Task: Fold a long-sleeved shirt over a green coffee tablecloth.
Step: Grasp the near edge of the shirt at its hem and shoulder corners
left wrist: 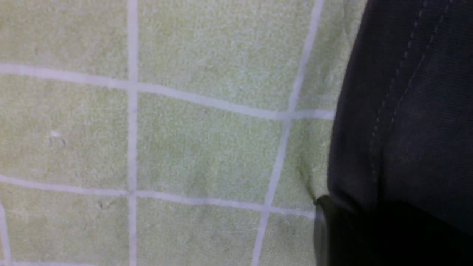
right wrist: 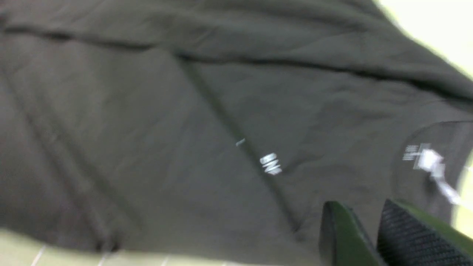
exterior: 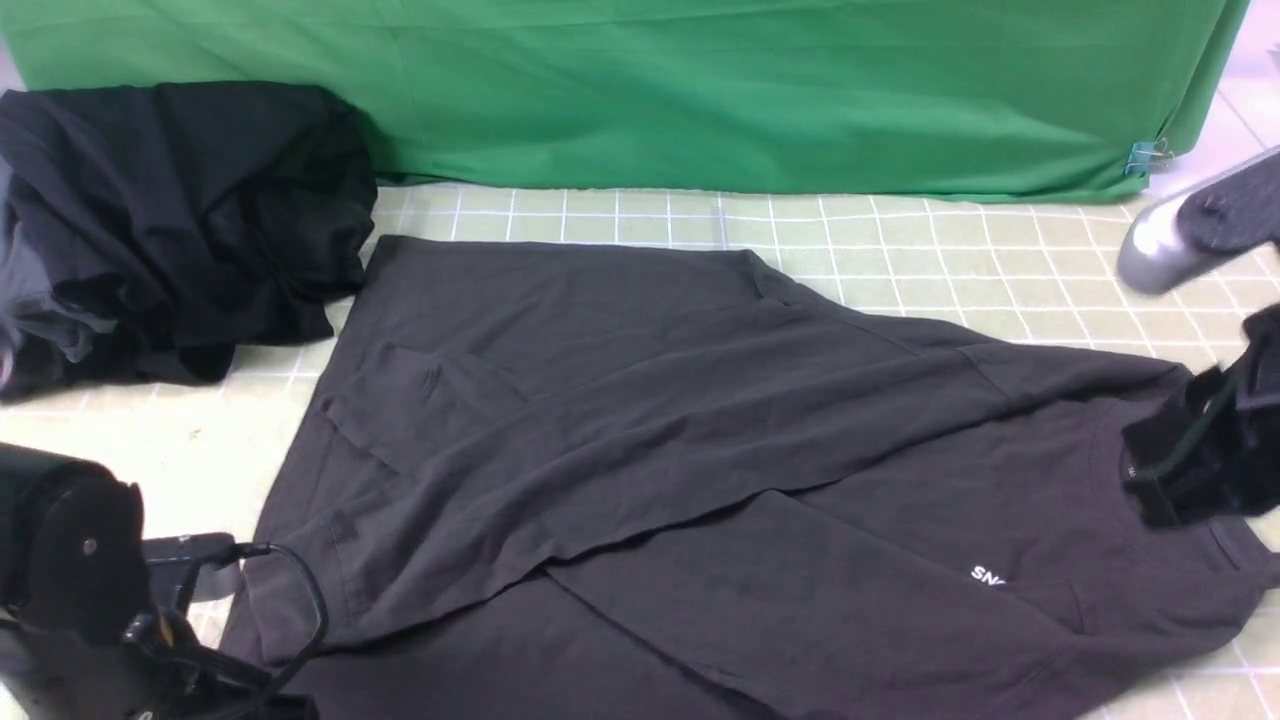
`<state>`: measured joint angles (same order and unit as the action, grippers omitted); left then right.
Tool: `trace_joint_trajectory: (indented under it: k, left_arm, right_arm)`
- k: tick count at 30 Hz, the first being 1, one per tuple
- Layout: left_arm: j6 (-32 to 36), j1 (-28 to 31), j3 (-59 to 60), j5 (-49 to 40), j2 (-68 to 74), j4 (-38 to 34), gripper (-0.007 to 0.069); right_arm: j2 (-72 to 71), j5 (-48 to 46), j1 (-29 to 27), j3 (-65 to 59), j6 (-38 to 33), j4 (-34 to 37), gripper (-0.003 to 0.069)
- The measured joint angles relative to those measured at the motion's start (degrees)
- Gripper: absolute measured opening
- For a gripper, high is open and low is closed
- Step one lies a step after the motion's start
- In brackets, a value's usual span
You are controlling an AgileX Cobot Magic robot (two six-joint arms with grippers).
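The charcoal long-sleeved shirt (exterior: 700, 450) lies spread on the green coffee tablecloth (exterior: 950, 260), sleeves folded across its body, collar to the right. Its white chest print (exterior: 987, 577) shows partly. My left gripper (exterior: 235, 575) sits at the shirt's hem corner at the near left. In the left wrist view the stitched hem (left wrist: 388, 129) runs into the dark jaws, beside one finger (left wrist: 320, 232). My right gripper (exterior: 1150, 490) hovers over the collar. Its fingertips (right wrist: 360, 207) stand slightly apart with nothing between them, near the neck label (right wrist: 425, 159).
A black bundle of clothes (exterior: 180, 220) lies at the back left, close to the shirt's far corner. A plain bright green cloth (exterior: 700, 90) hangs along the back, with a clip (exterior: 1145, 155) at its right end. A silver part of the right arm (exterior: 1160, 240) shows at the right edge.
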<state>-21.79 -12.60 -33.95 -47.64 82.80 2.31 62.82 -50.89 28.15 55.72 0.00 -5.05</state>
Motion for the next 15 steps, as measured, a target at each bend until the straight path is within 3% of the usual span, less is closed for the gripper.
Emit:
trace_joint_trajectory:
  k: [2,6,11,15]
  left_arm:
    - [0.86,0.00,-0.61,-2.16,-0.44,0.80,0.0033]
    - [1.23,0.00,-2.97,-7.14,-4.24,2.28,0.0016]
    - [1.23,0.00,-3.96,-10.92,-10.30,2.41,0.0016]
    - [1.05,0.00,-3.96,-12.65,-13.72,1.89,0.0016]
  right_arm:
    - [0.14,-2.03,0.00,0.00,-7.59,5.92,0.0158]
    - [2.79,-6.81,1.14,0.00,-19.13,17.71,0.0162]
    - [8.75,-6.63,7.56,-1.88,-22.70,20.16,0.0198]
    - [16.60,2.09,16.91,-7.25,-22.35,19.36,0.0407]
